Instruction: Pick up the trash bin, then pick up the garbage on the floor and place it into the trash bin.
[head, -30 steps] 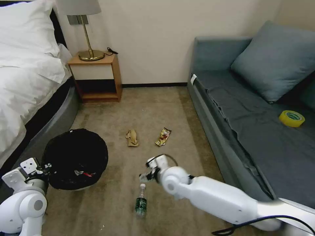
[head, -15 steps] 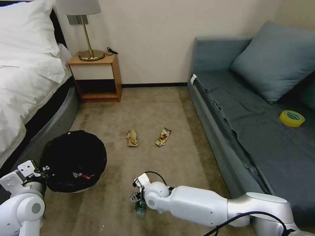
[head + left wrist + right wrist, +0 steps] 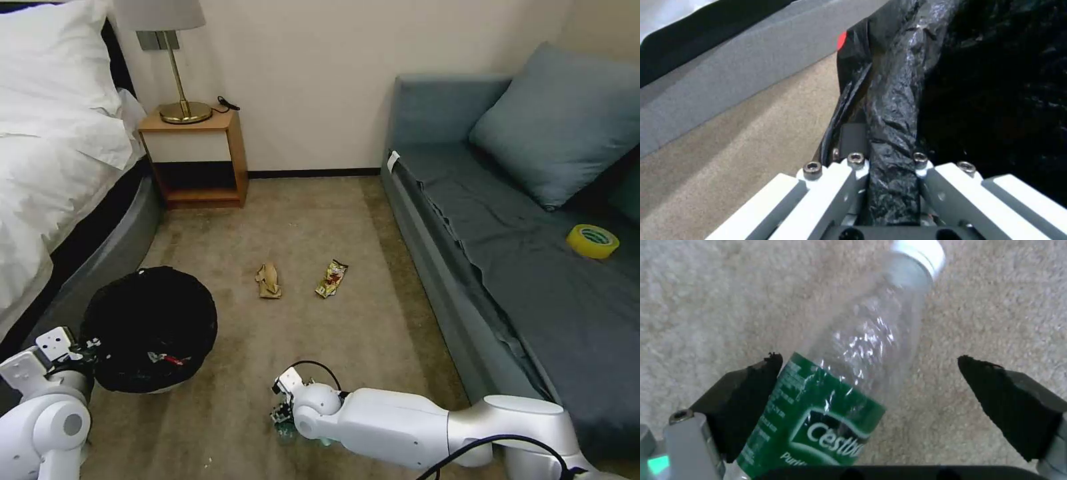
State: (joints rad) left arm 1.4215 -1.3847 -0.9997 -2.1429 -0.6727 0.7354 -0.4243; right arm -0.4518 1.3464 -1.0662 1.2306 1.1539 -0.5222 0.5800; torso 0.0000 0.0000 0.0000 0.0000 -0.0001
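The right gripper (image 3: 869, 400) was down at the carpet with its fingers (image 3: 1009, 403) spread wide on either side of the clear bottle (image 3: 853, 373), one pad touching the green label and the other well clear of it. The bottle lay flat on the floor (image 3: 373, 333), its long axis running away from the gripper with the white cap at the far end. The left gripper (image 3: 889, 166) had its fingers clamped on the liner-wrapped rim of the trash bin (image 3: 150, 327), which sat beside the bed (image 3: 60, 167), red-white wrapper (image 3: 170, 359) inside.
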